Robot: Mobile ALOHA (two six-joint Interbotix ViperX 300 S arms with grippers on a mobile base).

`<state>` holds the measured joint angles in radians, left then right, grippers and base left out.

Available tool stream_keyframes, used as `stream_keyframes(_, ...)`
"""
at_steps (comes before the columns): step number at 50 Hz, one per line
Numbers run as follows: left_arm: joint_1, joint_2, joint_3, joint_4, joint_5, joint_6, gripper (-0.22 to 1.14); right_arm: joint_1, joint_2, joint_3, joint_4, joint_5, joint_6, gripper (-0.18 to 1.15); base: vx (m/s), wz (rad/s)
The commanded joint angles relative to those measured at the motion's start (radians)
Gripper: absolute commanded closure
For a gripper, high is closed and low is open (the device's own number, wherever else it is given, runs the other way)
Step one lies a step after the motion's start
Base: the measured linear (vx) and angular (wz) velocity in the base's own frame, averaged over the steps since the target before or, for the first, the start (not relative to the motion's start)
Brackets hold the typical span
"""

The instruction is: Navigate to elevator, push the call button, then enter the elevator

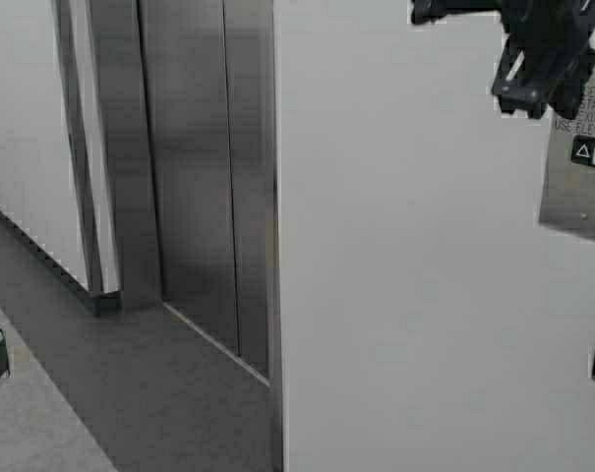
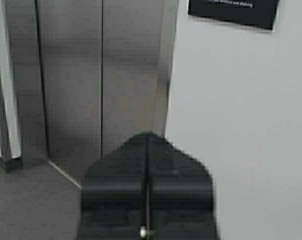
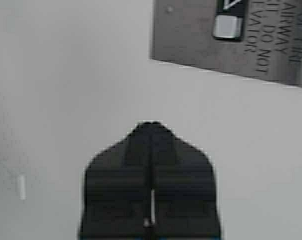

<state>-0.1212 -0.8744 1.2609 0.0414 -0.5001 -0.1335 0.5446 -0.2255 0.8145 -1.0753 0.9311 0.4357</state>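
Two pincers are seen pressed shut, nothing gripped. Right pincer (image 1: pixel 538 84) is raised near the wall, just above-left of the small dark square call button w/ white triangle (image 1: pixel 583 151) on its brushed-steel plate (image 1: pixel 572 202), not touching. Left pincer (image 2: pixel 147 145) is pointed toward the brushed stainless-steel elevator doors (image 1: pixel 194 177), closed, well left of the plate.

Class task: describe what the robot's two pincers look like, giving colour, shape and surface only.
Both pincers are matt black. The left pincer and right pincer each taper to a blunt tip with a thin centre seam. The right one's fingers show fine ribbing.
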Motion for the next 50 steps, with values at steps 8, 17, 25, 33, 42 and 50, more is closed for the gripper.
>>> stream_keyframes(8, -0.002, -0.018, -0.018, -0.002, 0.012, 0.003, 0.89, -0.011, 0.103, 0.002, -0.178, 0.009, 0.114, 0.91, 0.00, 0.01)
stream_keyframes(17, 0.000, -0.021, -0.017, -0.002, 0.021, 0.002, 0.89, -0.067, 0.163, -0.003, -0.287, -0.006, 0.236, 0.91, -0.01, 0.02)
stream_keyframes(25, 0.000, -0.025, -0.017, -0.005, 0.021, 0.002, 0.89, -0.127, 0.204, -0.011, -0.344, -0.040, 0.281, 0.91, -0.01, 0.02)
stream_keyframes(33, 0.000, -0.029, -0.017, -0.008, 0.021, 0.002, 0.89, -0.199, 0.267, -0.034, -0.376, -0.075, 0.290, 0.91, 0.00, 0.00)
stream_keyframes(42, -0.002, -0.031, -0.014, -0.009, 0.021, 0.002, 0.89, -0.247, 0.337, -0.081, -0.515, -0.092, 0.362, 0.91, 0.00, 0.00)
stream_keyframes(50, -0.002, -0.031, -0.014, -0.009, 0.021, 0.002, 0.89, -0.279, 0.397, -0.103, -0.606, -0.092, 0.411, 0.91, 0.00, 0.00)
